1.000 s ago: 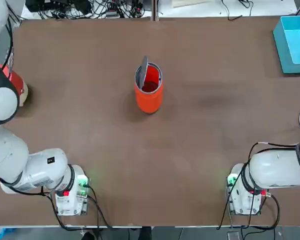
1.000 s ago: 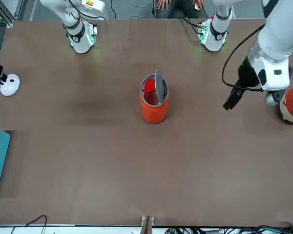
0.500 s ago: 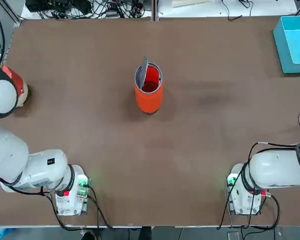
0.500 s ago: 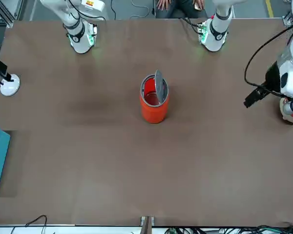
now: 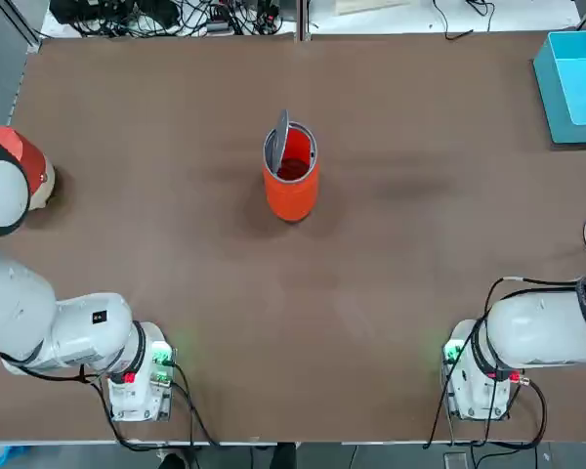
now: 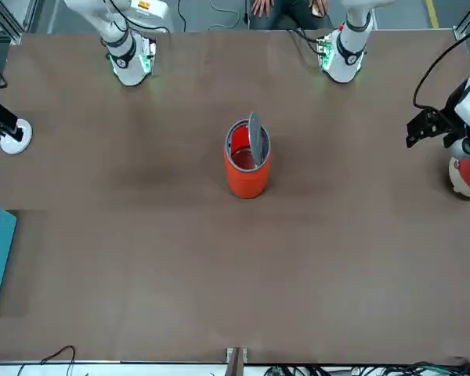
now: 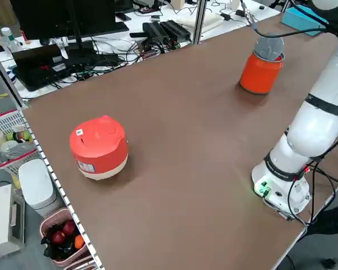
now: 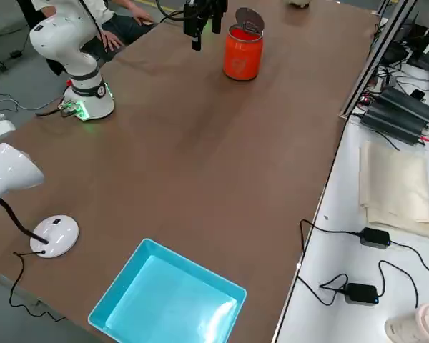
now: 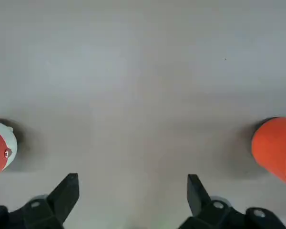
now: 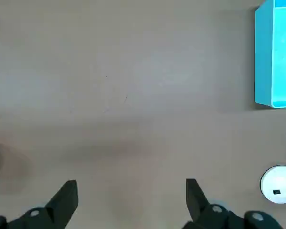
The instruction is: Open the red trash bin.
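Note:
The red trash bin [image 5: 291, 192] stands upright mid-table, toward the far side. Its round grey lid [image 5: 280, 139] is swung up on edge, so the red inside shows; the front view also has the bin [image 6: 247, 177]. My left gripper [image 9: 132, 185] hangs open high over the table's left part, far from the bin, holding nothing. In its wrist view the bin [image 9: 275, 149] sits at one edge. My right gripper [image 10: 129, 188] is also open and empty, high above the right half.
An orange-red rice cooker [image 7: 98, 147] sits near the table's left edge. A light-blue box [image 5: 576, 83] is at the far right corner, and a white lamp's base [image 6: 14, 141] at the right edge. A person's hands [image 6: 286, 6] show behind the arm bases.
My left arm has drawn back from the middle toward the table's left edge, above the rice cooker. The bin and its tilted lid have not moved.

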